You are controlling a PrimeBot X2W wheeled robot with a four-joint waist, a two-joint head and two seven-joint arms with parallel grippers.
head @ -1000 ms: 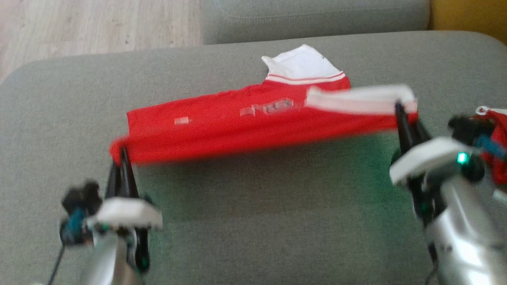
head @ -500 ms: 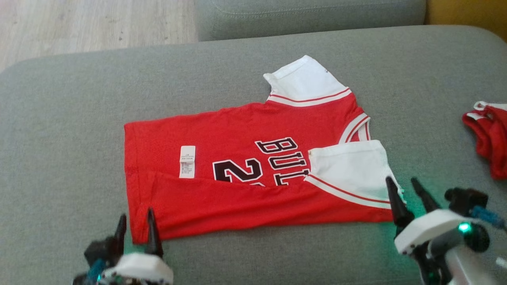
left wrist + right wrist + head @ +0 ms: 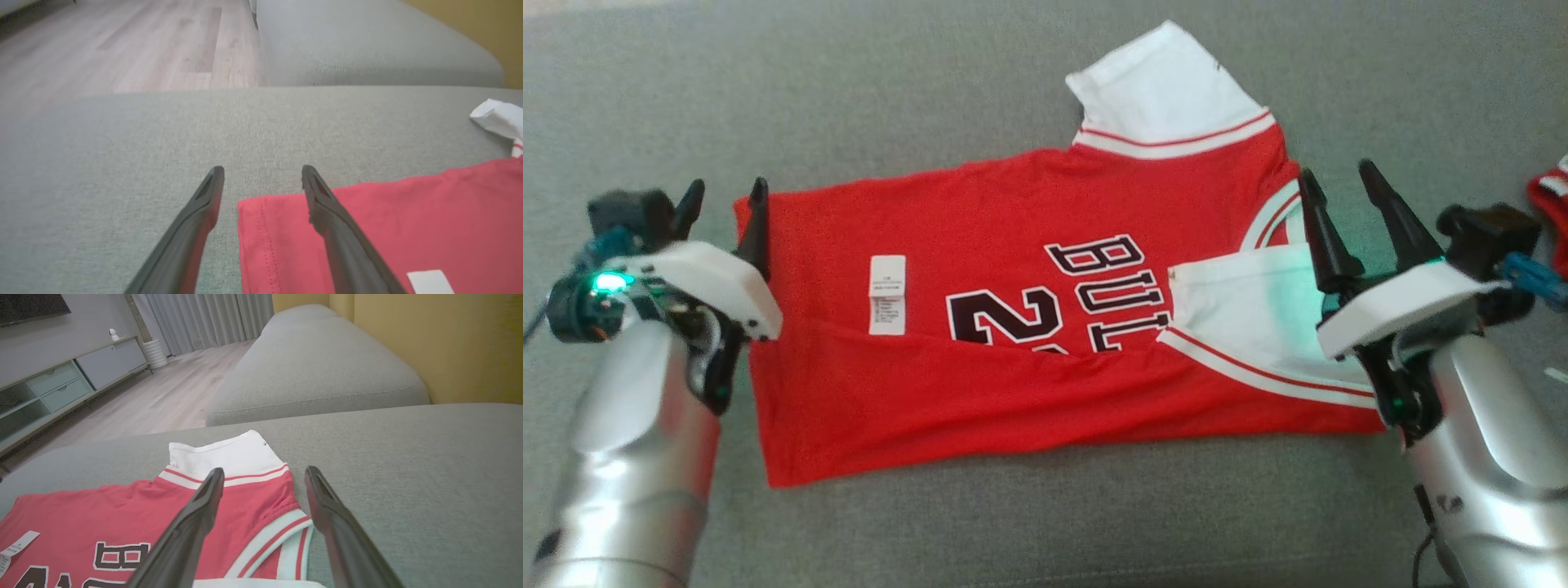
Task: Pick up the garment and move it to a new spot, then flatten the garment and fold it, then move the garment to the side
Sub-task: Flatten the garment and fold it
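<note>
Flat on the grey sofa cushion (image 3: pixel 931 106), red jersey (image 3: pixel 1013 384), near edge folded up over the number. At 9 o'clock, left pincer (image 3: pixel 727 196) spread wide, empty, fingers (image 3: pixel 758 224) pointing toward 12 at the hem corner (image 3: pixel 247 208). At 3 o'clock, right pincer (image 3: pixel 1338 184) equally wide, empty, above the collar (image 3: pixel 1270 224), forearm (image 3: pixel 1486 457) rising from 5 o'clock.

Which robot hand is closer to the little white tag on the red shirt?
Left. The left gripper, open, is at the hem corner of the red shirt, near the white tag. The right gripper, open, is at the far collar end.
</note>
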